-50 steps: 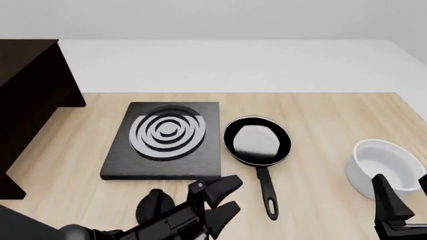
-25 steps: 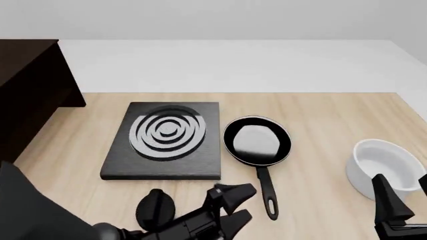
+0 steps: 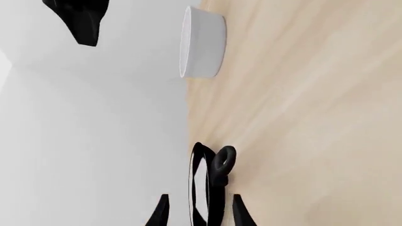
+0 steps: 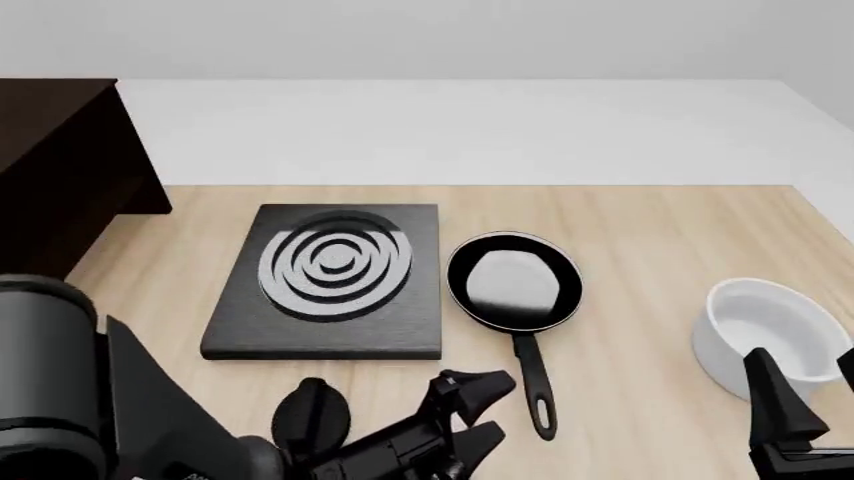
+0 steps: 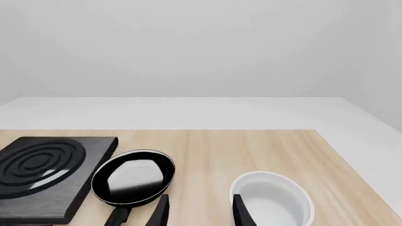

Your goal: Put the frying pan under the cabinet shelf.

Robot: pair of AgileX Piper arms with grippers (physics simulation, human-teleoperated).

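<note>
Black and shiny, the frying pan point(image 4: 515, 283) sits mid-table, its handle toward the near edge so the left arm's spread fingers point(image 4: 470, 388) can grab it. The right fingers point(image 5: 240, 212) are spread too, and the cabinet shelf point(image 4: 60, 190) waits at the left edge.

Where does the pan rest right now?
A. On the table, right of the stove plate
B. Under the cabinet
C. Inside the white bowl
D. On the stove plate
A: in the front view the pan sits on the bare table just right of the stove plate, apart from the bowl and far from the cabinet.
</note>
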